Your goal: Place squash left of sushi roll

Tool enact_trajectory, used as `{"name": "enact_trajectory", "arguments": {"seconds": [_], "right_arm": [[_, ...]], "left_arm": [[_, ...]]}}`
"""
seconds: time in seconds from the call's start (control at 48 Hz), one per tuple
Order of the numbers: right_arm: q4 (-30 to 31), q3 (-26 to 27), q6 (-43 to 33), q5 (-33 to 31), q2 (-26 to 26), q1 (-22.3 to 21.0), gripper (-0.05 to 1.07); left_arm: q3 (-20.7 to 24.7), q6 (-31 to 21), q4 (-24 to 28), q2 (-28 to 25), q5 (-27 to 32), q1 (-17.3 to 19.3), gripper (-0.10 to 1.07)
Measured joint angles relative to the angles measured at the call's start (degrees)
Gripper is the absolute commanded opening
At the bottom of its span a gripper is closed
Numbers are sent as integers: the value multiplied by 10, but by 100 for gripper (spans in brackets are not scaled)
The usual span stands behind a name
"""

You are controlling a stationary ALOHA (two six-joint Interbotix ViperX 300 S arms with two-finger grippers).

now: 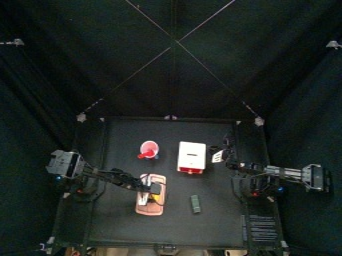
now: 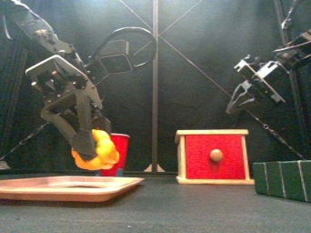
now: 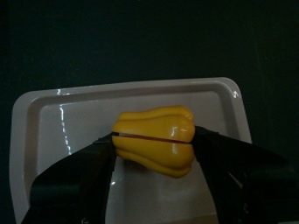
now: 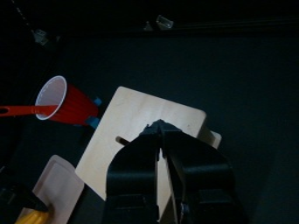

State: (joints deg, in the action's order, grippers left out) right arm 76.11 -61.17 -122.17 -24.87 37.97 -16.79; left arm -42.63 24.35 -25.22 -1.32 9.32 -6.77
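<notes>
My left gripper [image 2: 90,150] is shut on the squash [image 2: 95,149], a small yellow-orange toy, and holds it just above the pale-pink board [image 2: 49,188]. In the left wrist view the squash [image 3: 156,140] sits between the jaws over the board [image 3: 65,114]. In the top view the left gripper [image 1: 151,186] hangs over the board [image 1: 150,203]. The sushi roll [image 1: 195,203], a small dark oblong piece, lies on the table to the right of the board; it also shows in the front view [image 2: 282,179]. My right gripper [image 1: 230,160] is shut and empty, raised beside the box.
A white-and-red box [image 1: 193,158] stands at mid-table, with a pink-red cup [image 1: 148,150] to its left. Both also show in the front view, the box [image 2: 213,157] right of the cup [image 2: 118,146]. The right wrist view looks down on the box top [image 4: 140,122].
</notes>
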Motion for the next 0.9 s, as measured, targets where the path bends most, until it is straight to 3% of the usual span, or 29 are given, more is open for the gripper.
{"name": "enact_trajectory", "arguments": {"seconds": [0.188,0.458,0.896], "right_arm": [[0,0,1,0,1,0,38],[-1,1,0,0,1,0,38],[-2,0,1,0,1,0,38]], "left_arm": [[16,0,0,-4,-27,-1,79],[76,-2,-2,-56,-95,-1,79],[191,-2,-12,-175,-69,-2,80]]}}
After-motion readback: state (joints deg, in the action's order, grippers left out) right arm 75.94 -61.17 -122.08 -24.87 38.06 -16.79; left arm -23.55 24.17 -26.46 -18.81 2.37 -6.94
